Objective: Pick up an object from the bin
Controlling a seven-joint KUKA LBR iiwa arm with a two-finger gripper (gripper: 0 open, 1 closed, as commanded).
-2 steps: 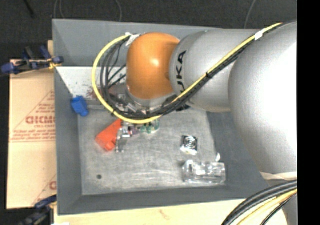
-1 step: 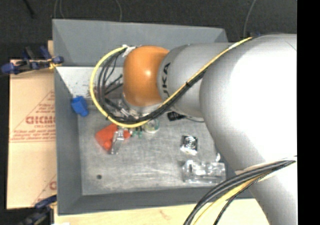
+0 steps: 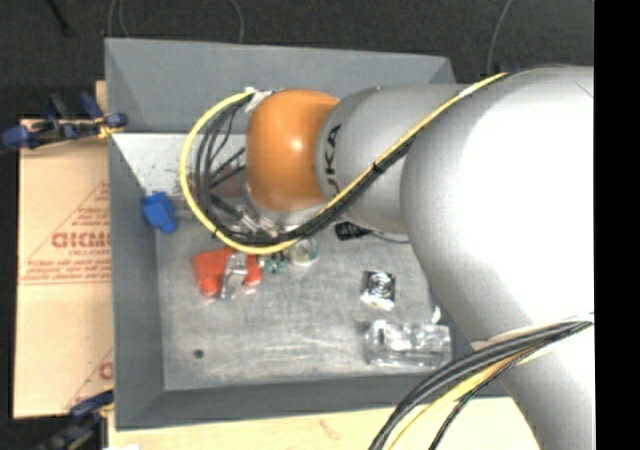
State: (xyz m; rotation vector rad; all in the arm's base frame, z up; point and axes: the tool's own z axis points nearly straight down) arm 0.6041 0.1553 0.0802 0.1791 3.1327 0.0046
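arm blocks the back right of the bin; some dark thing pokes out from under it, can't tell what; greenish bit sits half under the yellow cable

Bin floor, front = view's lower edge: small block far left, close to the left wall; chunky piece right of it and nearer the front; small metal part touching that piece's right side; round bit just right again, at the rim of the wrist, which hangs over back-centre; small packet further right; plastic bag in front of the packet, near the front wall.
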